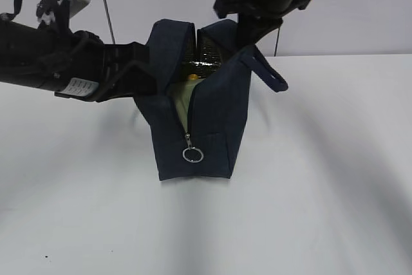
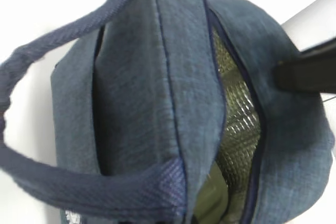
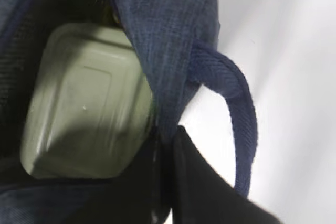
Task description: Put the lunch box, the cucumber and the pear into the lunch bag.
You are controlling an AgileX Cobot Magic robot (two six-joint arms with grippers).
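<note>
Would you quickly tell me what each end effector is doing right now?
Left end effector: closed on the lunch bag's left rim.
Right end effector: closed, pinching the bag's right rim beside the strap handle.

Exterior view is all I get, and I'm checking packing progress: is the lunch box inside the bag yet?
Observer: Yes. In the right wrist view the lunch box lies inside the lunch bag, its pale green lid facing the camera.
Operator: Is the top fully open?
Observer: The left wrist view shows the top gaping, with the meshed lining exposed.
Operator: What is the right gripper doing?
Observer: In its wrist view the right gripper seems closed on the bag's rim, beside a strap handle.
</note>
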